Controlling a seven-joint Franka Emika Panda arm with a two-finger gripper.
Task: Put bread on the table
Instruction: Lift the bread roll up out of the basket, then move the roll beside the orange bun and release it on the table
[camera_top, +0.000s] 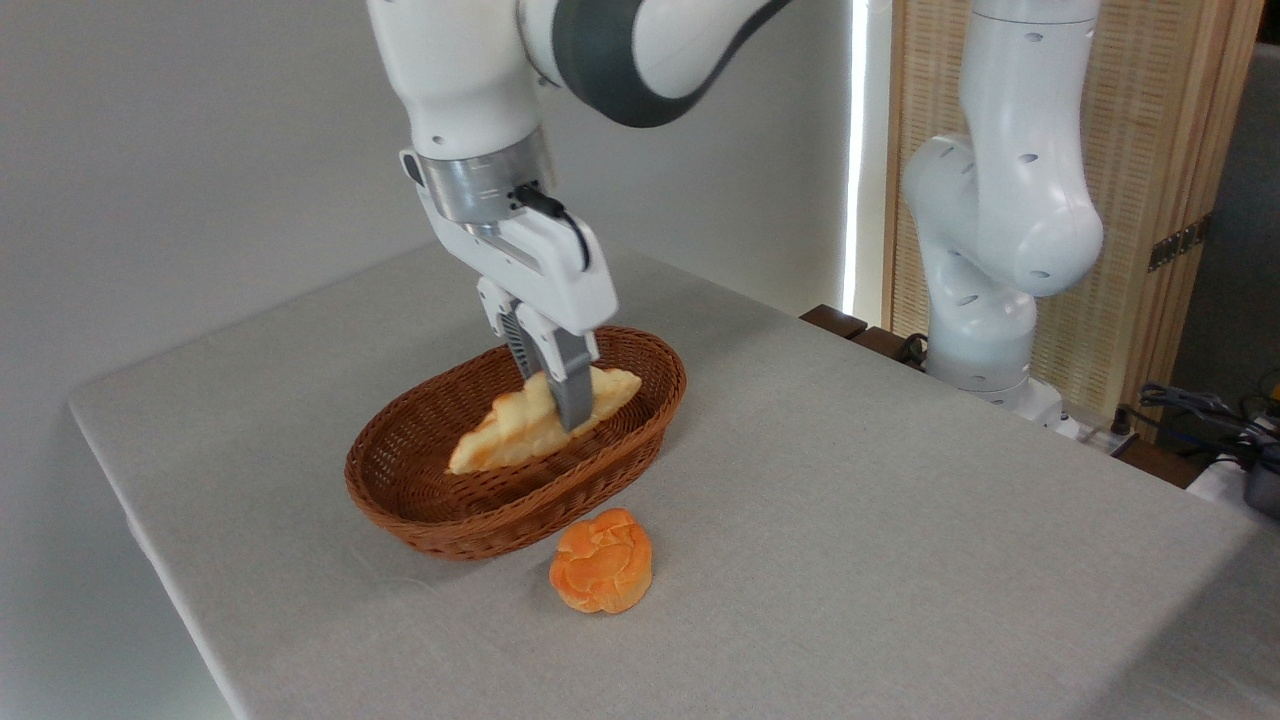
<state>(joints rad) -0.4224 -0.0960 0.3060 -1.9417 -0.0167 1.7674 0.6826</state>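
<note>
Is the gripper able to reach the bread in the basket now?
Probably yes: the gripper is already down on the bread inside the open basket, with nothing covering it.

The table (900, 520) wears a matt, light grey cloth with a fine woven grain. At its centre the basket (640, 425) is brown wicker, tightly plaited and faintly shiny on the rim. The bread (500, 435) inside looks dry and matt, its golden crust ridged. At six o'clock from the basket, the orange bun (601, 560) has a creased, slightly glossy skin. The arm (1000, 200) is glossy white plastic with a brushed metal ring above the gripper (565, 400), whose fingers (570, 385) look dull grey. At two o'clock stands a slatted, pale wooden screen (1150, 150).
</note>
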